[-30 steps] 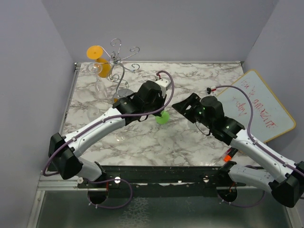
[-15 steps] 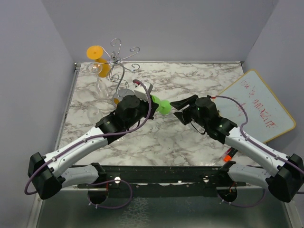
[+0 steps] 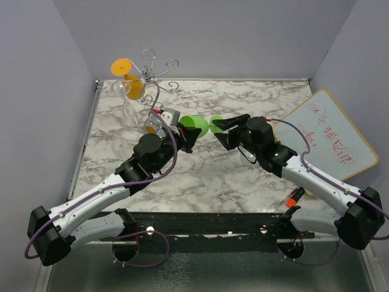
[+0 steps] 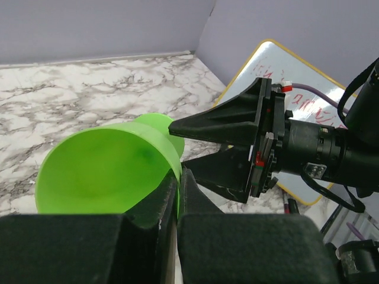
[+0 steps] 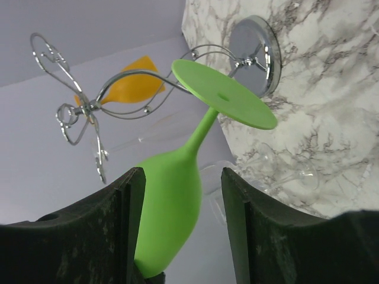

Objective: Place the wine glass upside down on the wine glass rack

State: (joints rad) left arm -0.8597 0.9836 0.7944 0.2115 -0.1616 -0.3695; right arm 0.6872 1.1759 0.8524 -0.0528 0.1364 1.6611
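Note:
The green wine glass (image 3: 196, 125) hangs in the air over the middle of the table, lying sideways. My left gripper (image 3: 186, 134) is shut on the rim of the glass's bowl (image 4: 106, 171), one finger inside and one outside. My right gripper (image 3: 223, 130) is open and straddles the stem by the foot. The bowl lies beyond the fingertips. The glass's flat foot (image 5: 225, 94) points away from the wine glass rack (image 5: 89, 106). The silver wire rack (image 3: 152, 79) stands at the back left.
An orange glass (image 3: 127, 76) hangs upside down on the rack, with a clear glass (image 3: 120, 87) beside it. More clear glasses (image 5: 284, 171) lie on the marble table near the rack's round base (image 5: 254, 53). A whiteboard (image 3: 328, 134) leans at the right edge.
My left gripper has carried the green glass up and towards the back. My right gripper has moved left to the stem, and its jaws have narrowed around it.

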